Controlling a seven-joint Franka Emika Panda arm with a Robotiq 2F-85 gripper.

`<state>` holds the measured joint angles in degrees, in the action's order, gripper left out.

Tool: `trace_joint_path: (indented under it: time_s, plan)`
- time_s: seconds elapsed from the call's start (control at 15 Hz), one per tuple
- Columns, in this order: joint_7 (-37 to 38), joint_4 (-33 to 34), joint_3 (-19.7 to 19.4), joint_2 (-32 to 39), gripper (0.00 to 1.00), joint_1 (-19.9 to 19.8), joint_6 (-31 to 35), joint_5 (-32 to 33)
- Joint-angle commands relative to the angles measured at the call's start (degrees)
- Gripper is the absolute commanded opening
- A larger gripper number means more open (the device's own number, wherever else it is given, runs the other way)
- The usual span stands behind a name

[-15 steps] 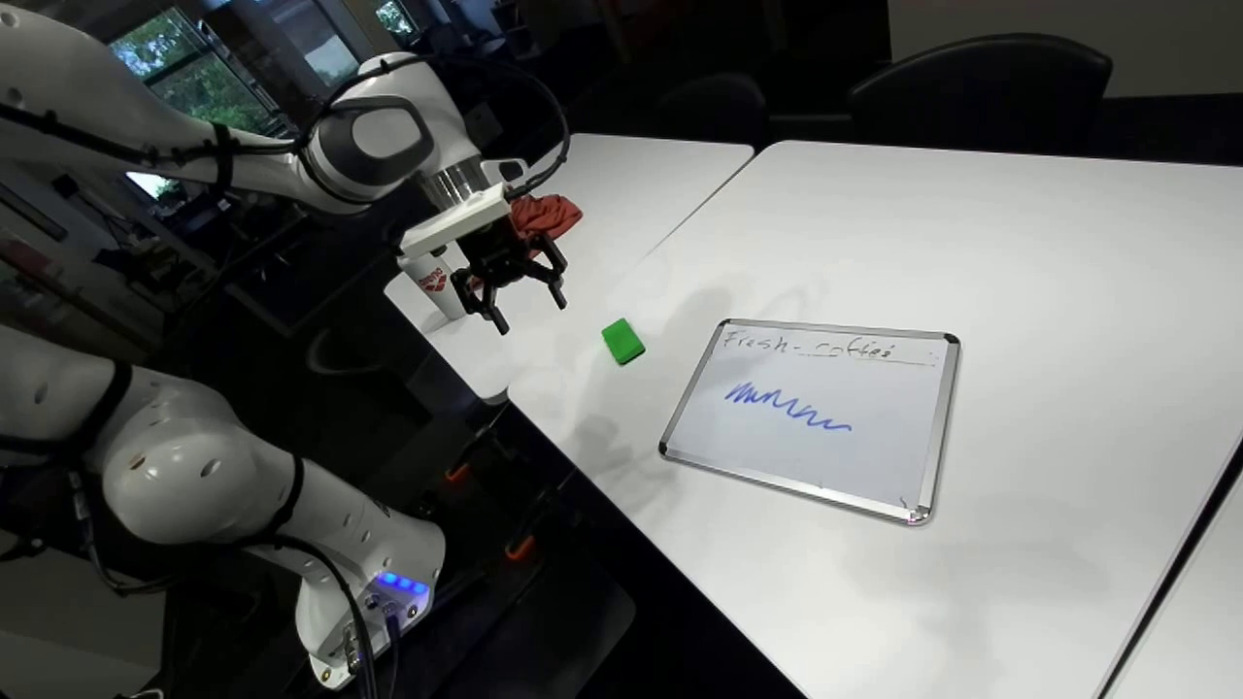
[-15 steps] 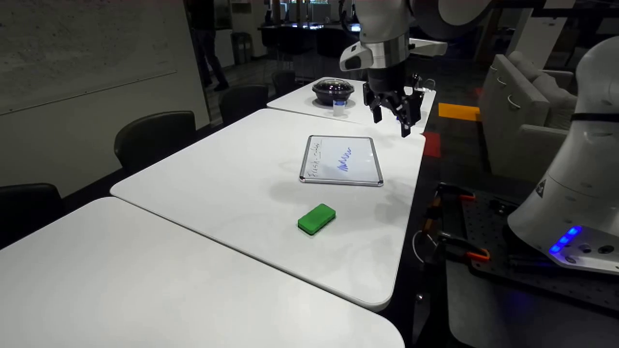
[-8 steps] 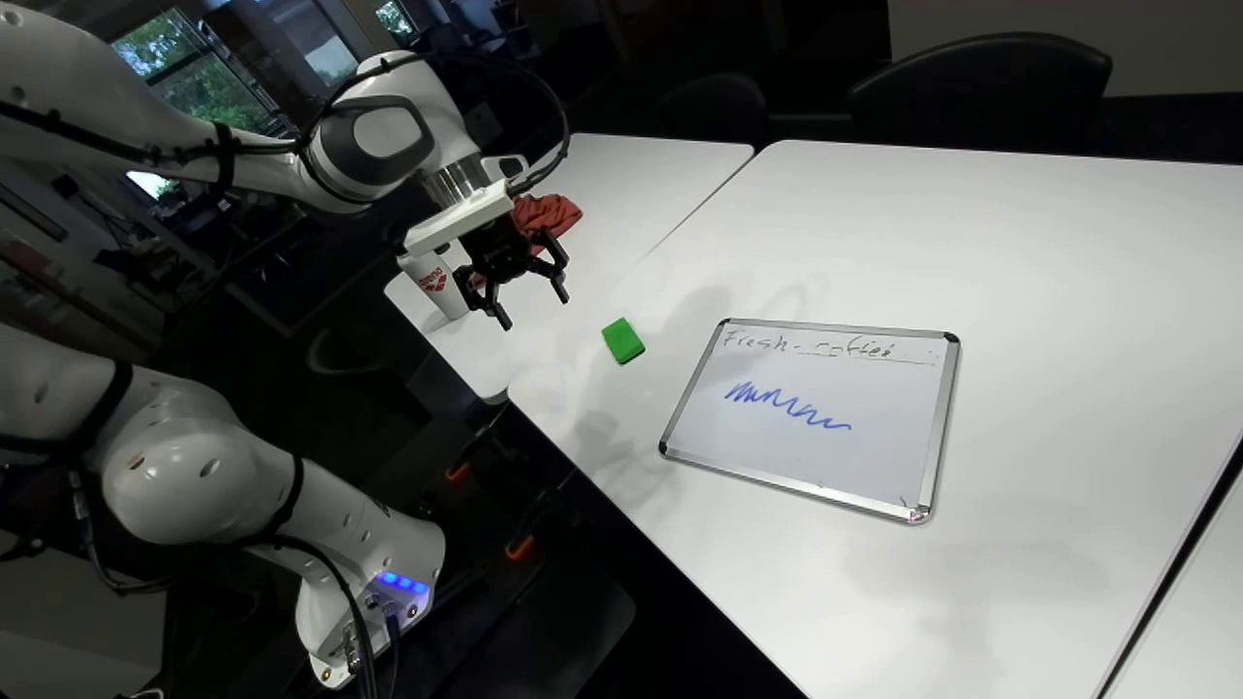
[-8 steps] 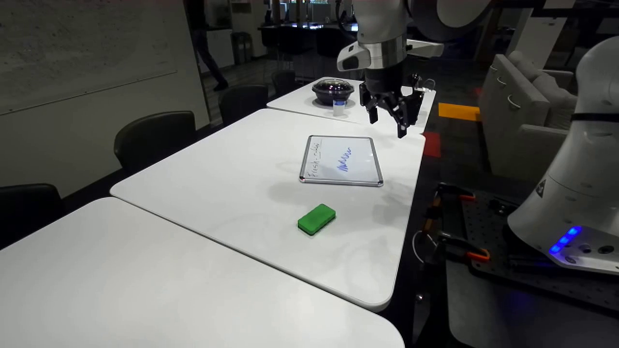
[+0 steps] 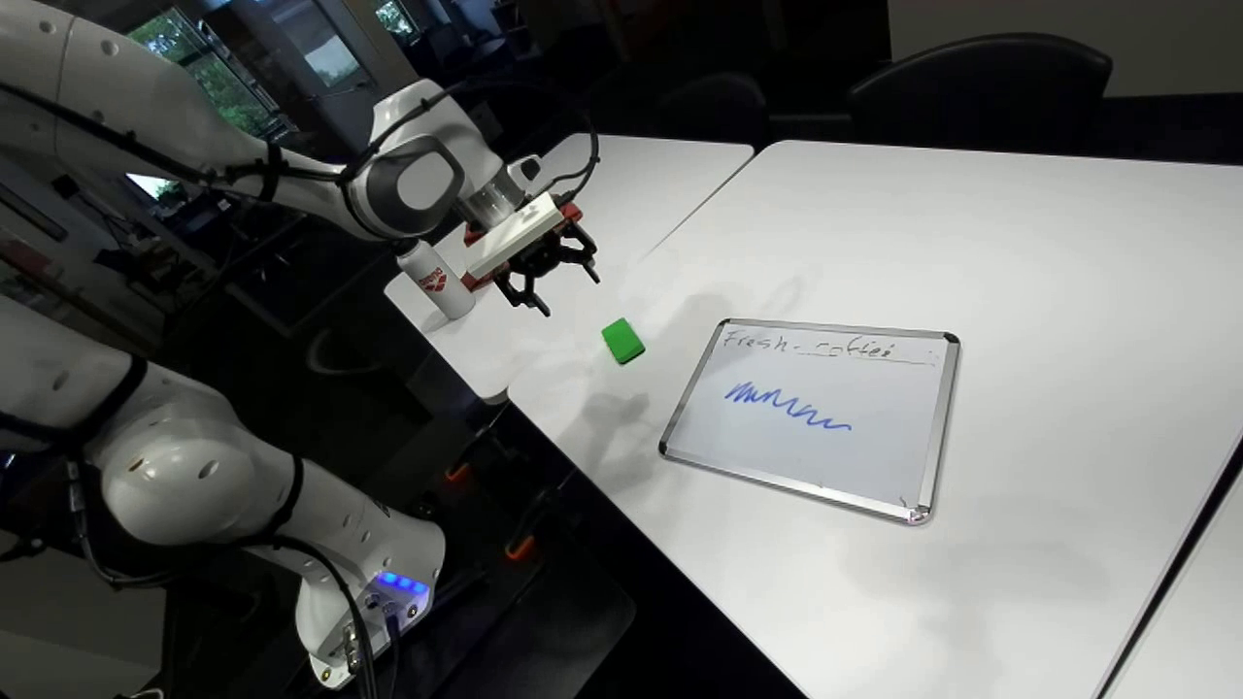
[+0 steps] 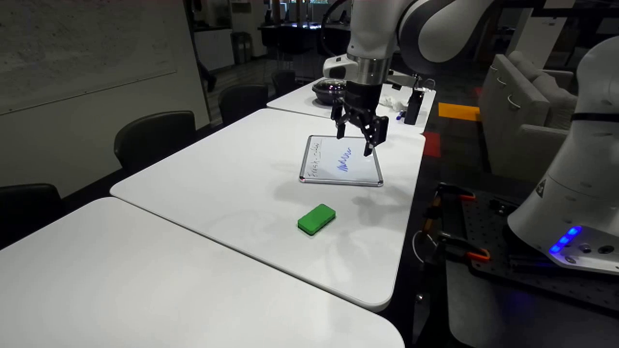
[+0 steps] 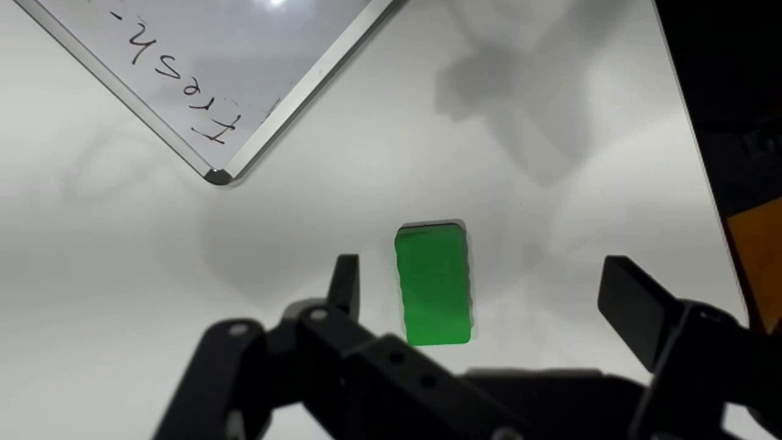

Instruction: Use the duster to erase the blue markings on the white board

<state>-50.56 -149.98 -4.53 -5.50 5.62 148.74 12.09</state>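
Treat the pick-up from the table (image 5: 1078,340) as the step in hand, judging by the task and the lie of things, and plan a slow, straight drop. Reaches over from the left in an exterior view with the arm (image 5: 165,102) raised well above the table and bent downward at its end. Leave clearance beside the white board (image 5: 767,437), lying flat on the right. Hangs in the air with the pincer (image 5: 571,295) pointing roughly down, spread wide and gripping nothing. Aim later to spare the black writing (image 5: 806,347) along the board's far side and to rub only the blue markings (image 5: 789,406) near the middle, not yet wiped. Find the duster (image 7: 434,284) flat on the table, left of the board in an exterior view; in the wrist view, within the pincer's spread, with its long side running near to far. Close across the short side, then. Seeing a narrower gap at the left fingertip (image 7: 348,281) than at the right, probably shift a touch left before descending, and check the centring again lower down. Grip the sides squarely without driving into the table; expect a light block, apt to skid if nudged from one side alone.
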Motion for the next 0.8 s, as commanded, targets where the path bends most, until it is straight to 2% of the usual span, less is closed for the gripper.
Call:
trace_joint_path:
  time_s: [0.0, 0.27, 0.4, 0.73]
  plan:
    - [-4.6, 1.4, 1.3, 7.3, 1.0, -0.9, 6.6, -4.1]
    - [-5.0, 2.7, 4.1, 14.9, 1.0, -2.2, 10.7, -5.6]
    - [-3.2, 4.0, 5.0, 18.6, 1.0, -2.9, 12.4, -3.5]
    - [2.0, 9.3, 4.3, 27.5, 1.0, -2.5, 15.1, 2.7]
